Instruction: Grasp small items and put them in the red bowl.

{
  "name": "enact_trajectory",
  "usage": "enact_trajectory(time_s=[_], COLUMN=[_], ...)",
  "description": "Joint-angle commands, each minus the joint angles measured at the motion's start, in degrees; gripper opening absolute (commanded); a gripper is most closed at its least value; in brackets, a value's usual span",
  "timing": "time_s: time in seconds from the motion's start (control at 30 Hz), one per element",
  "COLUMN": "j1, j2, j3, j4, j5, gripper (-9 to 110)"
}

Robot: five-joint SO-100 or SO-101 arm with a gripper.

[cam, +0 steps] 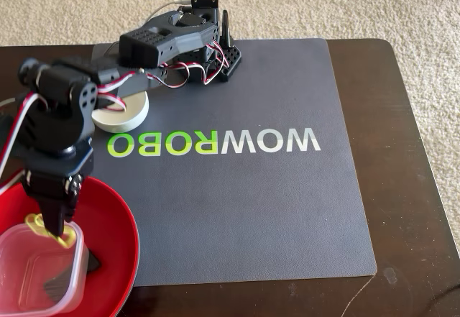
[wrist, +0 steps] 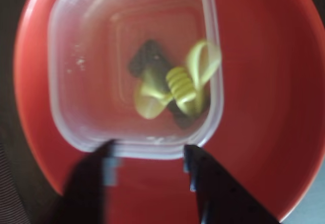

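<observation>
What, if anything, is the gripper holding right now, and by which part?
Nothing. In the wrist view the gripper is open over the red bowl, fingers clear of the clear tub and the yellow-green band dropping loose above it.

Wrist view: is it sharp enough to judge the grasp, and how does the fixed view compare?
Wrist view: soft throughout, gripper fingers smeared into dark shapes, yet the band above the tub reads clearly. Fixed view: sharper, evenly lit; the red bowl and tub are cut off at the corner.
</observation>
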Motion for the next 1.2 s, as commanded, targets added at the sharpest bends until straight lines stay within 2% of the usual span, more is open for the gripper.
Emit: enact_trajectory(time_s=[0.0,0.07,0.13,0.33,0.37,0.47,0.57,0.7,0.87,1.0,1.17], j1=[-1.9,-2.5,-3.0,-4.4,-4.1,0.3,8.9,20.0,27.2,27.0,19.4], j2=[1.8,5.1,14.7,62.9,71.0,93.6,105.2,105.9,105.9,95.8,85.2], j3=[-2.3,-0.6,9.3,63.5,72.4,97.7,112.9,122.7,139.2,141.1,137.5], j4=[0.1,0.4,0.4,0.4,0.4,0.4,-0.3,-2.2,-20.7,-31.4,-38.6], j5=[0.8,0.9,0.9,7.6,11.2,24.4,34.1,40.9,47.6,45.9,37.0], gripper=[40,42,42,34,30,28,26,22,20,20,20])
